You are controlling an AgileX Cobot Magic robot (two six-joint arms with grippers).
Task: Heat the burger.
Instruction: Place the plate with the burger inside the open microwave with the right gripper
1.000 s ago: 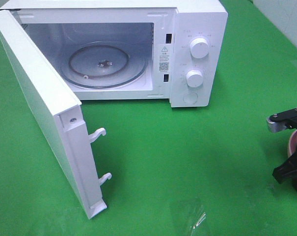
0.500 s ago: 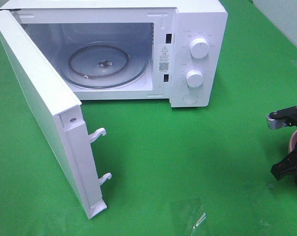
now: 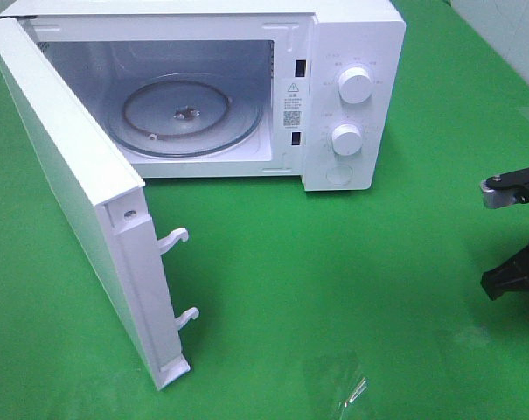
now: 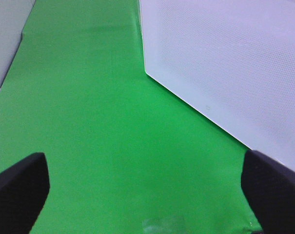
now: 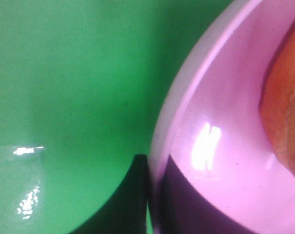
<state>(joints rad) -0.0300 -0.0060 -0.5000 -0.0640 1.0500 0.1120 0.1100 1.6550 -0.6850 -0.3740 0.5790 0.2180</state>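
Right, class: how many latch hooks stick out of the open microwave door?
2: the upper hook sits midway down the door's edge, the lower hook near its bottom corner; none looks hidden.

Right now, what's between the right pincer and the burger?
Only the bare, glossy floor of the shallow pink plate, seen in the right wrist view. The right pincer is shut on the plate's rim; the round golden-brown burger sits further in.
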